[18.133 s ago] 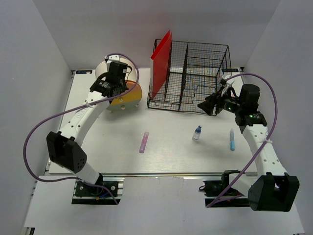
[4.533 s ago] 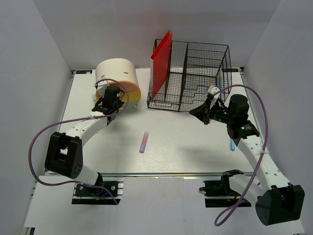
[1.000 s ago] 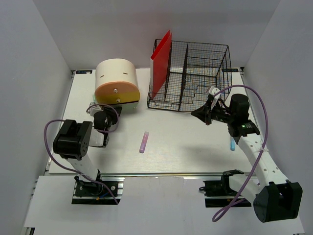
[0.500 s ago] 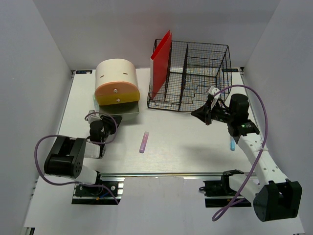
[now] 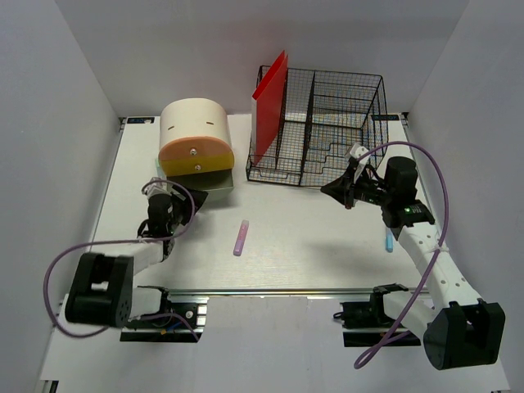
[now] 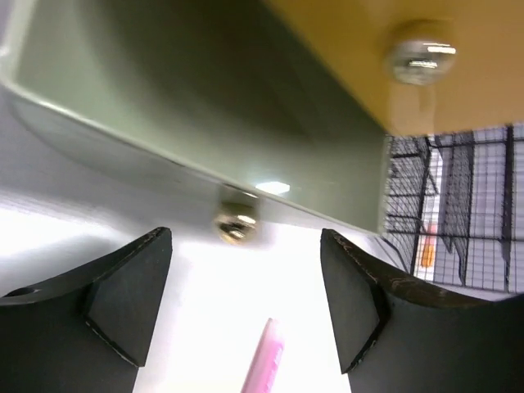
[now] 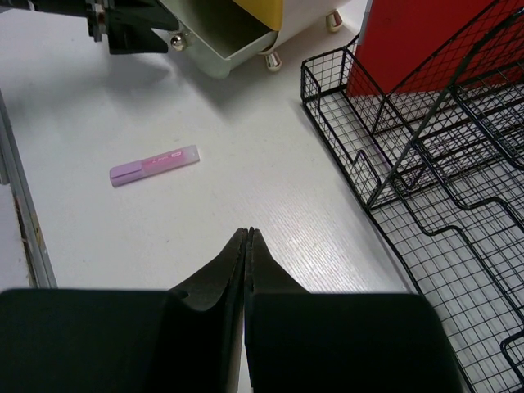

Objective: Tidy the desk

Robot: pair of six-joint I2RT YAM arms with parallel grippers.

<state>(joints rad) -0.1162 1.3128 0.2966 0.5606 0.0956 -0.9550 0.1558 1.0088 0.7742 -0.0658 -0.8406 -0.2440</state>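
White and flat, the desk [image 5: 303,246] has a metal front rail [image 5: 270,291].

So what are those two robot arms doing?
They are tidying the desk. The left hand is open and empty, right in front of the knob on the open bottom drawer of the drawer box. The right hand is shut, with nothing seen in it, hovering beside the black wire basket. A pink pen and a blue pen lie out on the desk, not yet put away.
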